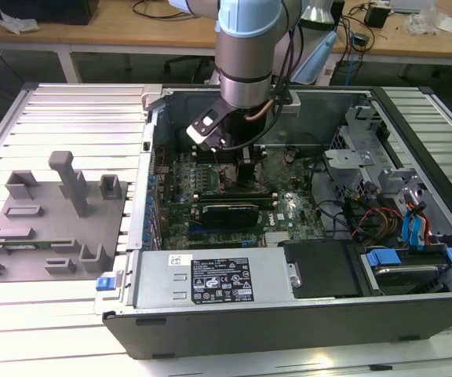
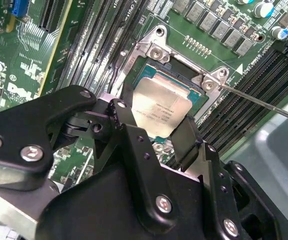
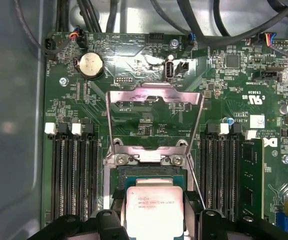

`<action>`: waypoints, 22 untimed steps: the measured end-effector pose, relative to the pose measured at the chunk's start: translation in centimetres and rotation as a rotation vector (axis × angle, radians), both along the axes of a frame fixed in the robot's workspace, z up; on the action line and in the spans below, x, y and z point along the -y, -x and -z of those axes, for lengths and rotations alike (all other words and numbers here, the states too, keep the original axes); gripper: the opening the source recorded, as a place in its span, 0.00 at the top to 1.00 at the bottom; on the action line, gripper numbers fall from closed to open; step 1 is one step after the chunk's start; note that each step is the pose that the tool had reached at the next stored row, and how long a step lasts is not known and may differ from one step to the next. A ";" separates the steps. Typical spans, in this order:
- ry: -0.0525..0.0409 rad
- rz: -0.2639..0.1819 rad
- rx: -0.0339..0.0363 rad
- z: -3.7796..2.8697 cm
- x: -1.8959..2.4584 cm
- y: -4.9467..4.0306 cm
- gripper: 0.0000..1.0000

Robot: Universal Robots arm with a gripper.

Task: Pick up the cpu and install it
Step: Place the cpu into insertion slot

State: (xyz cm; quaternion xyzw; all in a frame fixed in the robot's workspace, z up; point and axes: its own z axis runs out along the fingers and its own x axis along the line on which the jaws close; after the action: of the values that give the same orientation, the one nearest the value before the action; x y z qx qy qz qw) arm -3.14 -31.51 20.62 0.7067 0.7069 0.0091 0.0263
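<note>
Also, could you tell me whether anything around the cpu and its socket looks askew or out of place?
Nothing stands out. The claw grips the cpu by its sides, the chip's edges square with the open socket beneath, and the socket's hinged frame is swung back, clear of it.

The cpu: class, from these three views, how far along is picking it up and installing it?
Pickup looks done: the cpu is clamped between the jaws of the gripper. In hand: it is held at the open socket on the motherboard. Left: I cannot tell whether it is seated, and the hinged retention frame stands open, so it is not locked in.
</note>
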 end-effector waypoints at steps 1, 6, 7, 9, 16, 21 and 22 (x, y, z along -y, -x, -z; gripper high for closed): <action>0.0002 0.003 -0.0002 0.01 0.00 0.00 0.45; 0.0000 0.003 0.0000 0.33 0.00 0.00 0.45; 0.0000 0.003 -0.0001 0.41 0.00 0.00 0.45; 0.0001 0.003 -0.0001 0.48 0.00 0.00 0.45; 0.0000 -0.003 0.0000 0.63 -0.18 -0.07 0.45; -0.0051 -0.004 0.0001 0.84 -0.25 -0.06 0.45; -0.0054 -0.004 -0.0001 0.91 -0.27 -0.07 0.45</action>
State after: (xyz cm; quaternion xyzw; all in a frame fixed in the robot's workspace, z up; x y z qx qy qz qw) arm -3.07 -31.24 19.71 0.7053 0.7084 0.0110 0.0243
